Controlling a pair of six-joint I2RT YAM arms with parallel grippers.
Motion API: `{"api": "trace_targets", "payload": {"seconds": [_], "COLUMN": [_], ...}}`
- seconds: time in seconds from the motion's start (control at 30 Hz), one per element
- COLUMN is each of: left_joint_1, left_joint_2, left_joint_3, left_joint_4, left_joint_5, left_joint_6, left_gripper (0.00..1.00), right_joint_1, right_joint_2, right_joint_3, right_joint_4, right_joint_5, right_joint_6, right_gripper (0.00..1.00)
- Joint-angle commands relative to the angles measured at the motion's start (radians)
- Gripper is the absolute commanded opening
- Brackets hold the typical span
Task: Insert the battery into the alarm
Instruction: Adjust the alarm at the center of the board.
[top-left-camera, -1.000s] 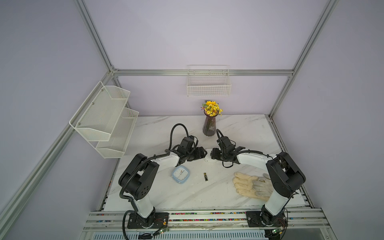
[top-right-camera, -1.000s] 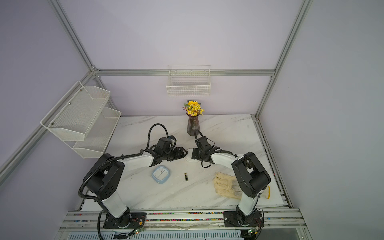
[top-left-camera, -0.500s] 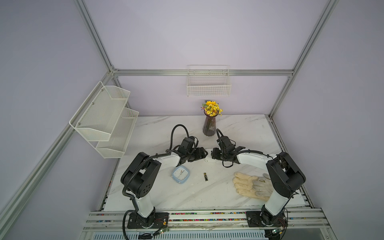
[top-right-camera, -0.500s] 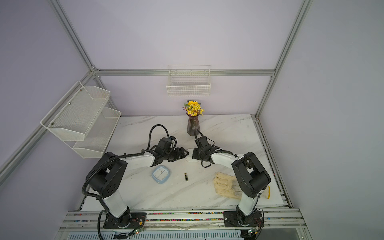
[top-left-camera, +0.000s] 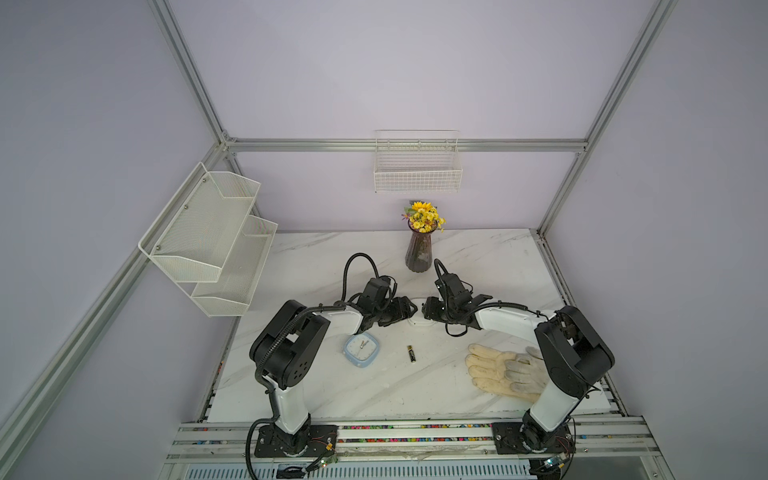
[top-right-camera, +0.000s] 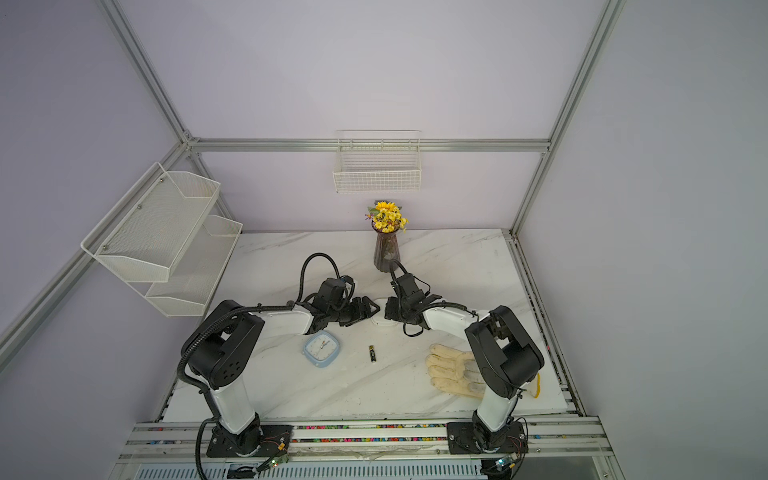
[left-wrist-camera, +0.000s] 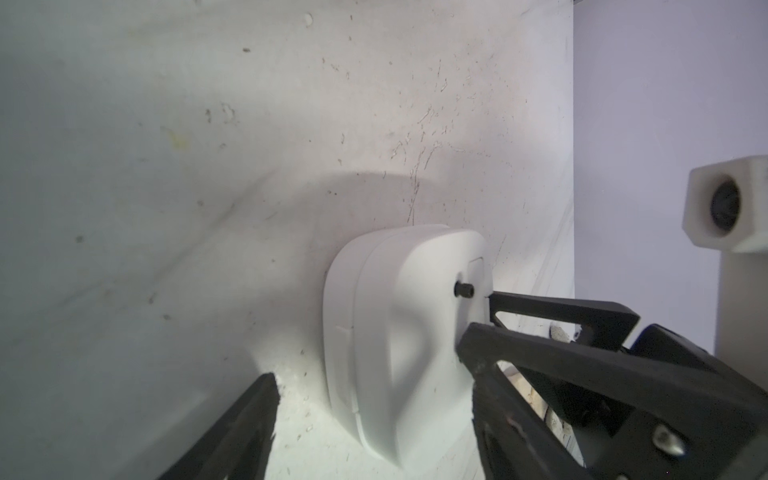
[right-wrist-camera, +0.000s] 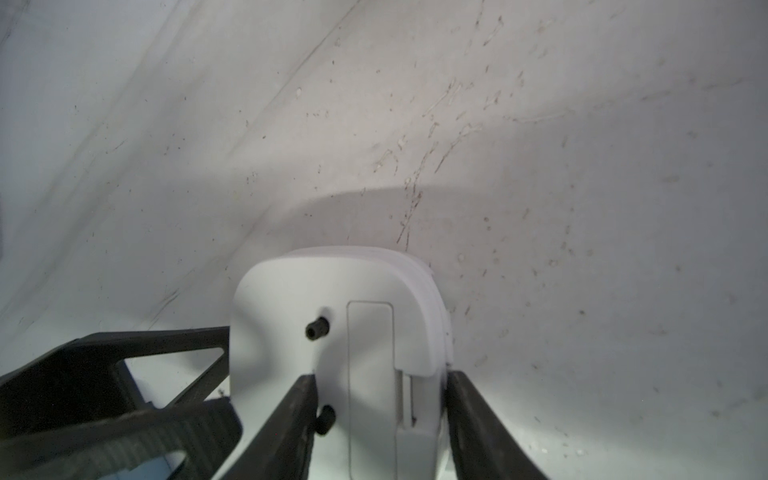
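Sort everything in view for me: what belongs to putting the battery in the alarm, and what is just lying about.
For the job: white alarm, lying flat; battery, lying loose and not yet in.

Just lying about: blue clock, glove, vase of flowers, wire basket, mesh shelf.

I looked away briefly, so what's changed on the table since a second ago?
The left arm's black elbow swung slightly toward the table's middle, and the right gripper narrowed a little around the white plastic alarm; whether it grips is unclear. The left gripper stayed open beside it. The black cylindrical battery, light blue square clock and cream fabric glove did not move.
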Motion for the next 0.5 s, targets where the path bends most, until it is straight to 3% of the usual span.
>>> {"api": "trace_targets", "payload": {"seconds": [0.0,0.47], "left_joint_1": [0.0,0.0], "left_joint_2": [0.007,0.029], "left_joint_3": [-0.009,-0.068], "left_joint_4": [0.082,0.216], "left_joint_5": [0.034,0.089], "left_joint_6": [-0.032,-0.087], "left_gripper": [0.73,0.69], "right_joint_1": [0.0,-0.033], "right_joint_2": [-0.03,-0.032], "right_joint_3": [-0.012,-0.044], "right_joint_4": [0.004,0.064], "right_joint_5": [-0.043,-0.128], "right_joint_6": [0.029,0.073], "right_gripper": [0.52,0.5]}}
